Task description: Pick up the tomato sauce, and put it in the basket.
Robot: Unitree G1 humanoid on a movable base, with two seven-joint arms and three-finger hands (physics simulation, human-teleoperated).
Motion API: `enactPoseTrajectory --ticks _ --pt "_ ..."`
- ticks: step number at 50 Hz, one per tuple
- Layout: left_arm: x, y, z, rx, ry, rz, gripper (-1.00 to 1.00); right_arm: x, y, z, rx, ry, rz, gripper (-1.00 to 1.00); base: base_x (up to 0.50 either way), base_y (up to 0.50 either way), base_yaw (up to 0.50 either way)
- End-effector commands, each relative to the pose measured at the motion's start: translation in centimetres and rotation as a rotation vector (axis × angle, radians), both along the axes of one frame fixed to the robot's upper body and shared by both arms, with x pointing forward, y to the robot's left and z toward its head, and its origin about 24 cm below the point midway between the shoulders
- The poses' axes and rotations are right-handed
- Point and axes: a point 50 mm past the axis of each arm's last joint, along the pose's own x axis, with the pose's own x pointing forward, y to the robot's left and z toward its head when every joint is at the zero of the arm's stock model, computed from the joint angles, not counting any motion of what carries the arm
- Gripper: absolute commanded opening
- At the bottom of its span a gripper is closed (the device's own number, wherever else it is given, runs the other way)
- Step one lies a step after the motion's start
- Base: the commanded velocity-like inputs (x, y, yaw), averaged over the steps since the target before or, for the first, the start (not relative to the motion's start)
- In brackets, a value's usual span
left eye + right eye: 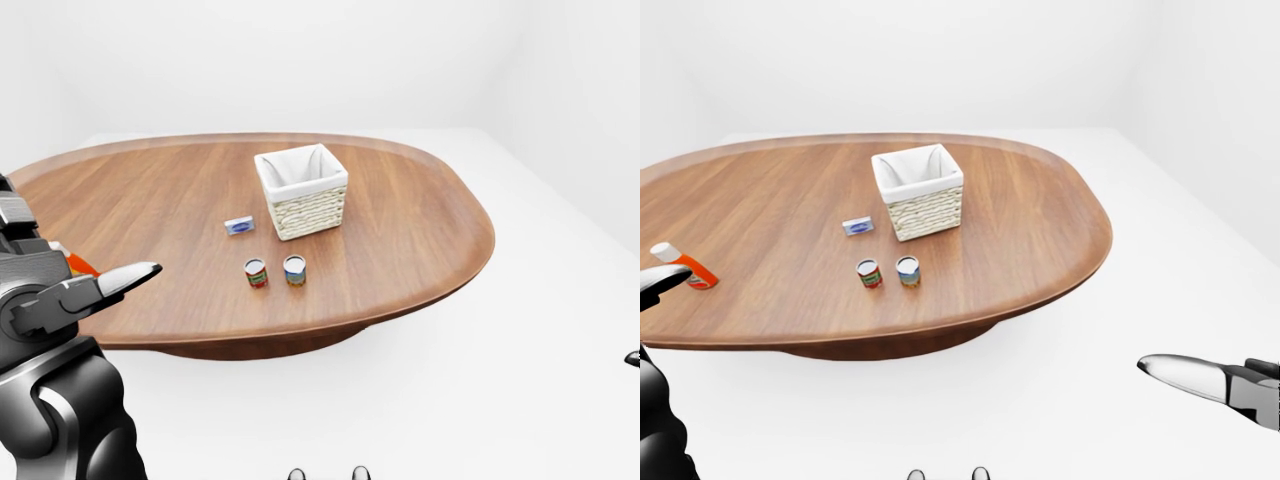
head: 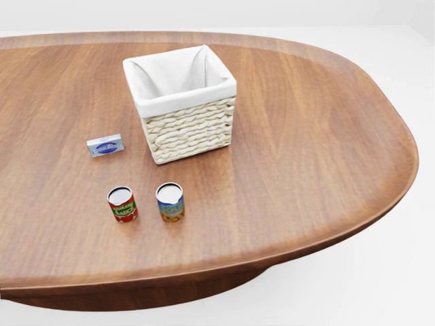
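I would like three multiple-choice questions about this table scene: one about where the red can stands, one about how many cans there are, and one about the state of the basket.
1. In the head view, where does the tomato sauce can stand?
A. Inside the basket
B. Left of the blue-labelled can, on the table
C. On the floor

2. How many cans stand on the table?
A. Two
B. Four
C. None

3. What is the state of the basket?
A. Tipped on its side
B. Upright, nothing showing inside its white lining
C. Upright with a can inside

Answers: 1 B, since the red can stands beside the blue-labelled one on the wood, below the basket in the picture. 2 A, as only these two cans show; the small blue box is flat, not a can. 3 B, because the opening faces up and only lining is visible.
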Motion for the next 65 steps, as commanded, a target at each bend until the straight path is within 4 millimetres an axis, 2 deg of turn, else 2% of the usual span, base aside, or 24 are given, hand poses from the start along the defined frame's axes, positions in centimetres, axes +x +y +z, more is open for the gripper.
enactPoseTrajectory --ticks 1,44,45,48,50,52,56,59,62,65 --pt "0.1 0.0 -0.1 0.001 0.008 -0.001 1.0 0.1 0.2 -0.2 -0.007 0.005 0.011 1.0 0.43 0.0 0.0" --pt "0.1 0.0 -0.2 0.002 0.012 -0.001 1.0 -0.2 0.1 -0.3 0.011 -0.016 0.002 1.0 0.43 0.0 0.0" --pt "0.1 0.0 -0.2 0.002 0.012 -0.001 1.0 0.0 0.0 -0.5 0.008 0.02 -0.01 1.0 0.32 0.0 0.0" --pt "0.1 0.0 -0.2 0.002 0.009 0.0 1.0 -0.3 0.0 -0.1 0.019 -0.04 -0.011 1.0 0.32 0.0 0.0" --pt "0.1 0.0 -0.2 0.002 0.011 0.0 1.0 -0.3 -0.1 -0.3 0.023 -0.02 -0.014 1.0 0.0 0.0 0.0" --pt "0.5 -0.1 -0.5 0.004 0.03 -0.004 1.0 -0.4 -0.1 -0.4 0.024 -0.012 -0.018 1.0 0.0 0.0 0.0" --pt "2.8 -0.5 -1.5 0.065 0.12 0.004 1.0 -0.2 0.0 -0.5 0.021 0.0 -0.016 1.0 0.0 0.0 0.0" --pt "3.5 -1.6 -2.6 0.181 0.197 -0.012 1.0 -0.2 0.1 -0.5 0.02 0.002 -0.017 1.0 0.0 0.0 0.0" --pt "3.7 -2.2 -2.4 0.265 0.204 -0.005 1.0 -0.2 0.0 -0.3 0.02 -0.008 -0.014 1.0 0.0 0.0 0.0" --pt "4.9 -3.2 -2.9 0.362 0.253 -0.007 1.0 -0.2 0.0 -0.2 0.022 -0.016 -0.011 1.0 0.0 0.0 0.0"
